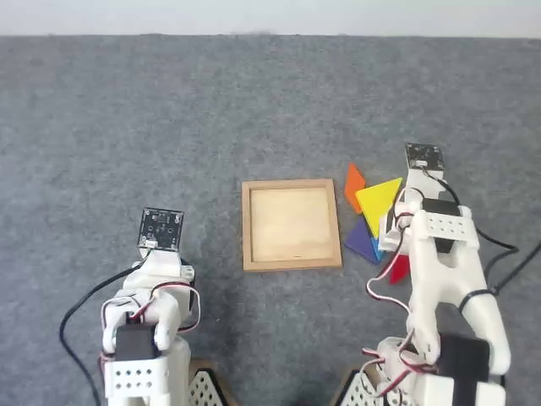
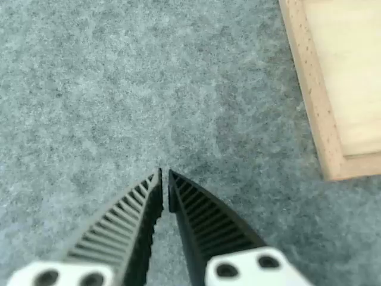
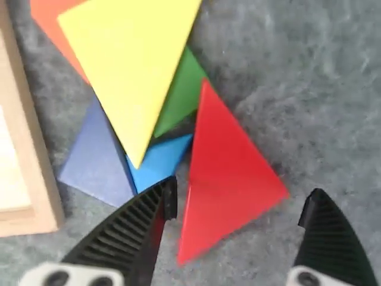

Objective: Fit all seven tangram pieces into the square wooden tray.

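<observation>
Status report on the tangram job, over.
Left gripper shut, above bare carpet near the tray. Right gripper open over the red triangle. Nothing fitted in tray yet. Yellow triangle lies over green piece and light blue piece.

This looks like a robotics lab. The left arm (image 1: 148,326) and right arm (image 1: 444,254), with bare wiring, sit on a grey-felted bench (image 1: 169,127) before a plain wall (image 1: 270,17).
</observation>
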